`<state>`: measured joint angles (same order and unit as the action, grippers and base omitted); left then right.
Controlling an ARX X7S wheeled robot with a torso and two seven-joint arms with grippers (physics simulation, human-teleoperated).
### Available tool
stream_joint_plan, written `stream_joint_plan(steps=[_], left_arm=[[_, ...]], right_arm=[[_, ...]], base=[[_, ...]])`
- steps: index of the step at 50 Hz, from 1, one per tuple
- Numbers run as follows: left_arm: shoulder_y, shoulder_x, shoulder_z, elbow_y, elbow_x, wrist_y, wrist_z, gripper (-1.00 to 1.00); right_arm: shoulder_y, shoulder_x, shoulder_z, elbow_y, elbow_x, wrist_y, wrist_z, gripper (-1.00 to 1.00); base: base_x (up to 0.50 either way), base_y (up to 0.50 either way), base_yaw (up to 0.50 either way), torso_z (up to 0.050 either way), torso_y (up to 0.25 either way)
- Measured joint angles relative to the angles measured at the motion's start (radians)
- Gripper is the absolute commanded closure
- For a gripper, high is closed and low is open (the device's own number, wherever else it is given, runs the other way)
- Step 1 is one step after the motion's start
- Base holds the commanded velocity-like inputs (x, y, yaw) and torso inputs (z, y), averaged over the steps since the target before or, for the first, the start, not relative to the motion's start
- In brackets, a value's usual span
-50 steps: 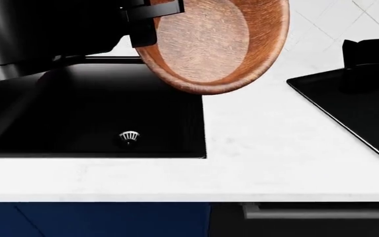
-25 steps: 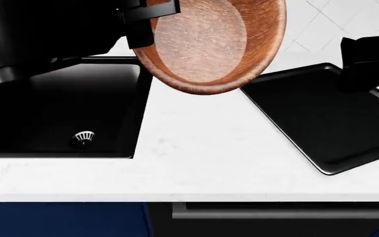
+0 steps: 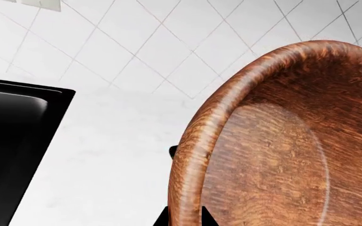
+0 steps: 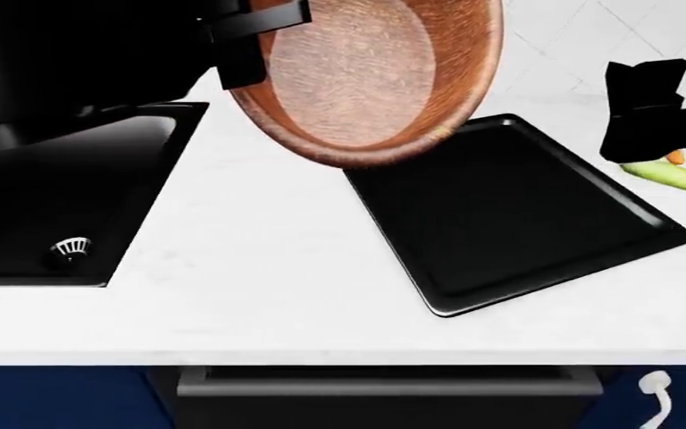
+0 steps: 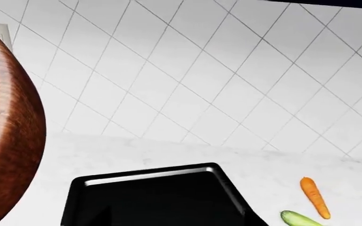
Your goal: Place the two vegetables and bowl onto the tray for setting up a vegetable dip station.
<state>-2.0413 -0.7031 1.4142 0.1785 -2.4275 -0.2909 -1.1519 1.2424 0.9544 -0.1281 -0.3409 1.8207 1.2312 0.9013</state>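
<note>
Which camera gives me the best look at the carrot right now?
The right wrist view: the carrot lies whole on the white counter, beside the cucumber. The head view shows only an orange tip behind the right tool. The left wrist view misses it.

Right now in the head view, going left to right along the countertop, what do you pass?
Black sink → wooden bowl held up by the left end effector → black tray → cucumber, with the carrot tip just showing behind it.
</note>
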Motion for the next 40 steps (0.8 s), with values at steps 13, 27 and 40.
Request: stream_joint_plan(steps=[13,27,40], left_arm=[[0.012,-0.022,-0.011,0.027,-0.004,0.019,-0.017,1.00],[0.049,-0.046,-0.017,0.046,-0.003,0.052,-0.020,1.00],[0.086,-0.049,-0.020,0.038,0.004,0.088,-0.013,1.00]], right_arm=[[0.018,-0.010,-0.019,0.003,0.001,-0.001,0.002,-1.00],[0.035,-0.026,-0.030,0.000,-0.017,-0.012,-0.001,-1.00],[0.060,-0.035,-0.041,-0.025,-0.085,-0.004,-0.066,-1.00]], base=[[0.00,-0.50,0.00,0.000,0.001],[0.00,-0.04,0.00,0.000,0.000],[0.33,-0.19,0.00,0.000,0.001]])
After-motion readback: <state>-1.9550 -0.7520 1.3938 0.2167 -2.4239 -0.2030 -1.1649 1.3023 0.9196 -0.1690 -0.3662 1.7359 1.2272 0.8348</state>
